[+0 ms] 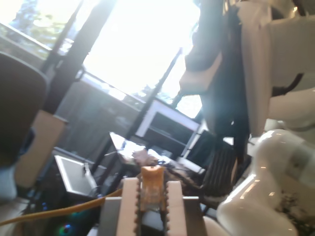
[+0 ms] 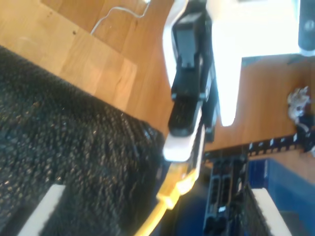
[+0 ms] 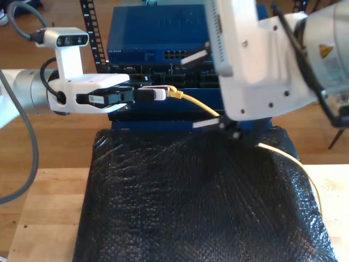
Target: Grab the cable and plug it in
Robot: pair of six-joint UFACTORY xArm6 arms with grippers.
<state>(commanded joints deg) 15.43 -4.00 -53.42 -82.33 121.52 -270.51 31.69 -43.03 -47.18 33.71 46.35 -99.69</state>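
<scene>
Exterior view: my first tool (image 1: 151,206) grips the cable (image 3: 197,103) at its plug end.

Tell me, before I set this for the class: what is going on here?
Two white robot arms are working in front of a blue rack unit with network ports. My first gripper is shut on the plug end of the long thin pale-yellow network cable, holding it level near the dark equipment beneath the blue unit. The plug is not yet in a port. The cable trails back across the black mesh mat under the other arm. My second gripper hangs over the mat near the cable; it is wide open.
</scene>
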